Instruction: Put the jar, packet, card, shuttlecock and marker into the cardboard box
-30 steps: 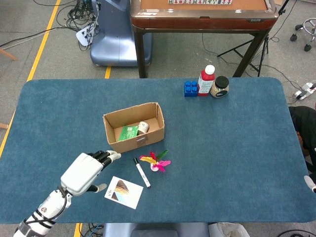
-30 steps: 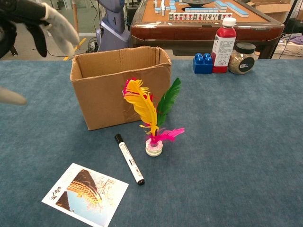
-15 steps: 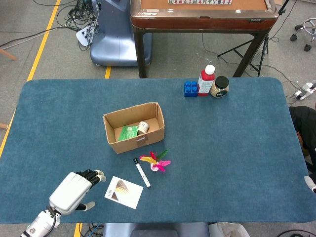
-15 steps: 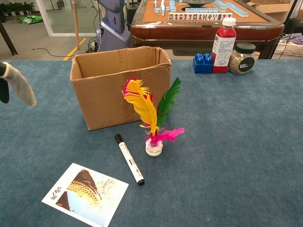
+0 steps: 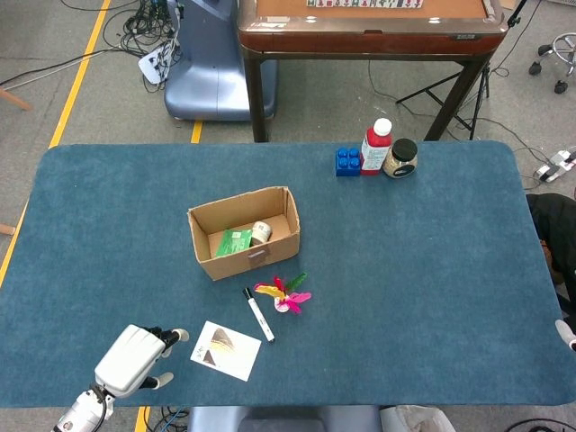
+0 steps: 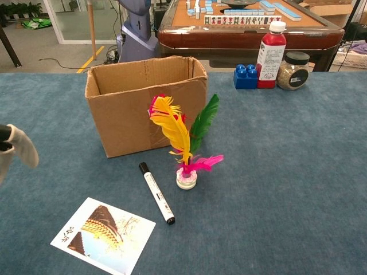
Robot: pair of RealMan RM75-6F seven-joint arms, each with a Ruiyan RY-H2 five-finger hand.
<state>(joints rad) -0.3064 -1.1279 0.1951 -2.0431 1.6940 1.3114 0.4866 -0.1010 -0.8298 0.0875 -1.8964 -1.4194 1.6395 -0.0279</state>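
Three of five still outside the cardboard box (image 5: 243, 232): card (image 5: 226, 350), marker (image 5: 259, 314) and shuttlecock (image 5: 283, 295). Inside the box, visible from the head view only: green packet (image 5: 233, 242) and small jar (image 5: 261, 232).

Left robot hand (image 5: 133, 359) low over the near left corner of the desk (image 5: 432, 270), just left of the card and apart from it; fingers loosely parted, nothing held. Only a pale fingertip (image 6: 20, 153) at the left edge of the chest view. Right robot hand barely in frame at the far right desk edge (image 5: 565, 335); impossible to tell how open.

Likely next: the card, being nearest. Risks, as judgement:
- Card flat on soft blue cloth, no edge to get under; fingers apt to skid it along or crease it rather than lift.
- Marker just beside the card's far corner, round, liable to roll if nudged.
- Shuttlecock upright on a small base, feathers leaning toward the box wall; easy to topple with a passing arm, and feathers easy to crush.
- Box light and open-topped; a bump against its wall could shift or tip it.
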